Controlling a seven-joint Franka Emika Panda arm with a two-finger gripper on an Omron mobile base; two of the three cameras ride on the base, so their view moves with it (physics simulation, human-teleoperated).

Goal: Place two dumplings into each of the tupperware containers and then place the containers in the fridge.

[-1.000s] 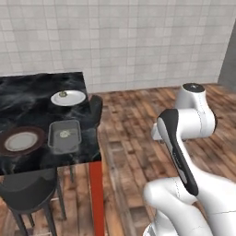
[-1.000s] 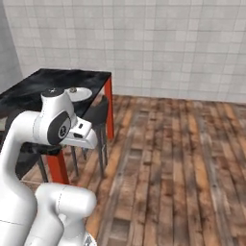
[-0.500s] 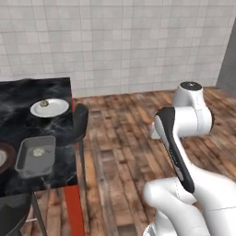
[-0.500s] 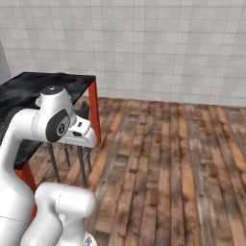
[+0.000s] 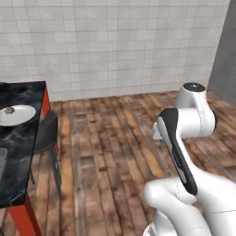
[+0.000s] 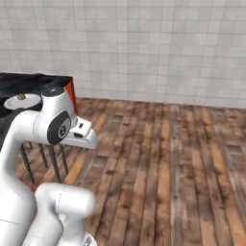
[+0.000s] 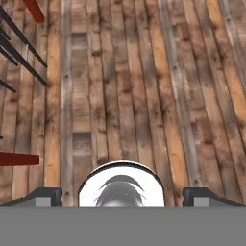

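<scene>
One dumpling [image 5: 8,109] sits on a round white plate [image 5: 20,116] near the back of the black marble table [image 5: 18,152], at the left edge of the left base view. The right base view shows the same plate [image 6: 26,100] with the dumpling [image 6: 20,96] as a small dark-topped lump, too small to read in any detail. At the very left border of the left base view a grey sliver [image 5: 1,161] lies on the table in front of the plate; it looks like the rim of a tupperware container, but it is cut off by the frame and its contents cannot be seen. A dark stool [image 5: 47,133] stands just beside the table's red leg [image 5: 24,216].

The gripper [image 7: 122,194] looks straight down at the wooden floor [image 7: 144,96], its two fingertips [image 7: 45,194] standing wide apart at the bottom corners of the hand view with nothing between them. Dark stool legs [image 7: 19,43] cross the upper left of that view.

Compared with half a second ago, both base views have swung away from the table: the table has slid toward the left edge, the brown-rimmed plate has gone out of the picture, the container is almost out of it, and more bare floor and tiled wall [image 5: 115,46] fill the scene. That is the camera turning, not the things moving.
</scene>
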